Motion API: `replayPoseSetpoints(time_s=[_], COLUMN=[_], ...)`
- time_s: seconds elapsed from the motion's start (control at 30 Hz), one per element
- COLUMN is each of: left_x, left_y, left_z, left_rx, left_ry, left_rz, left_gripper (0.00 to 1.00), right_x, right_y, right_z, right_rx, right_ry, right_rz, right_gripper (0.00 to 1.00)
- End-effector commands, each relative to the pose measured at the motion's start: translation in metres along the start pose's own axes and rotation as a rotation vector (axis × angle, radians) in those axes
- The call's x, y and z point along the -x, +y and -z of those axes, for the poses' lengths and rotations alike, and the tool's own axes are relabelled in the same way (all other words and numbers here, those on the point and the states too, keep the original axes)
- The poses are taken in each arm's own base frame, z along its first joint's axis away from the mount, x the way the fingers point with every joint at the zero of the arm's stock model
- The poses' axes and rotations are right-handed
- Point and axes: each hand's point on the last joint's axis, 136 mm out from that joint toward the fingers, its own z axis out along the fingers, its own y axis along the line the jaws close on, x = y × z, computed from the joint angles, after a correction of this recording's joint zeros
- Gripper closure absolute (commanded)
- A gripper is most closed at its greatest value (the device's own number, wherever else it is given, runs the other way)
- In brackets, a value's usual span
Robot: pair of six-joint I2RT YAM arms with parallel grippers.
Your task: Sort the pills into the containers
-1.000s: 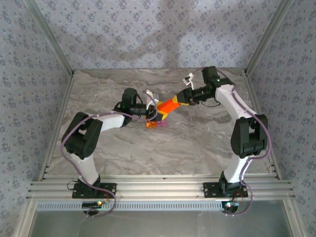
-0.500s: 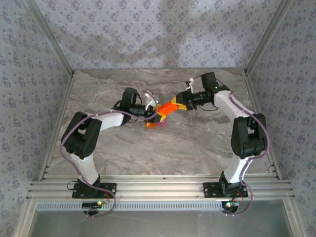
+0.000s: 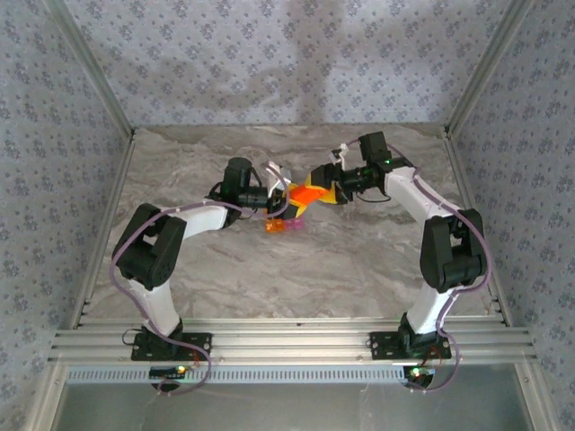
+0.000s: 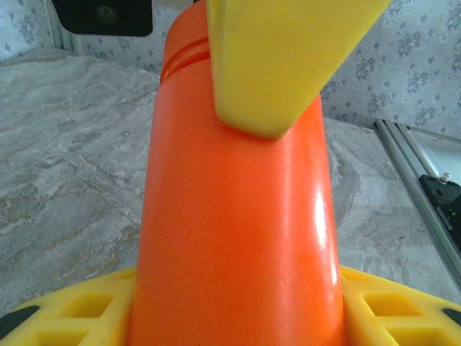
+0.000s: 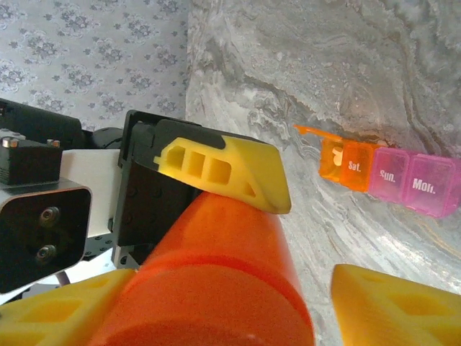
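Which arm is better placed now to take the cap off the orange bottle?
Right. The right fingers stand open around the cap end of the orange bottle, a gap showing beside one, so they probably need only close and twist. The left fingers clamp the body, steadying it.

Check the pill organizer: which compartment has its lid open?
The orange end compartment, beside the orange Sat. compartment: its lid flap sticks out open. Sat., the pink Sun. compartment and the pink Mon. compartment are closed.

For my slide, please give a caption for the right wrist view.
Left gripper holding the orange bottle; pill organizer lying on the marble table.
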Motion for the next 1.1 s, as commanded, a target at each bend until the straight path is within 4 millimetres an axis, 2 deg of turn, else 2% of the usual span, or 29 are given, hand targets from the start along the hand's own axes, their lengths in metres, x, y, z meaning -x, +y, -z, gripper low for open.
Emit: replayPoseSetpoints(time_s=[0.0,0.37,0.67,0.9,0.97,1.0,1.07], left_x=[0.031,0.021,0.021,0.034,0.036,0.036,0.035], left_y=[-0.004,-0.001,-0.003,-0.010,-0.011,-0.012,-0.012], left_z=[0.003,0.004,0.006,0.012,0.013,0.014,0.014], left_rx=[-0.007,0.030,0.035,0.031,0.034,0.032,0.031], left_ry=[-0.082,-0.096,-0.114,-0.129,-0.131,-0.132,-0.130], left_rz=[-0.091,-0.046,0.004,0.015,0.012,0.014,0.015], left_gripper=[1.00,1.00,1.00,1.00,1.00,1.00,1.00], right_x=[0.004,0.004,0.005,0.014,0.019,0.017,0.019], right_y=[0.009,0.033,0.021,0.018,0.023,0.015,0.012], right_z=[0.015,0.040,0.071,0.094,0.099,0.098,0.098], right_rx=[-0.021,0.006,-0.039,-0.116,-0.104,-0.112,-0.115], right_ry=[-0.052,-0.128,-0.229,-0.343,-0.369,-0.369,-0.378], right_rz=[0.023,0.104,0.092,0.177,0.202,0.192,0.200], right_gripper=[0.22,0.00,0.00,0.06,0.08,0.09,0.10])
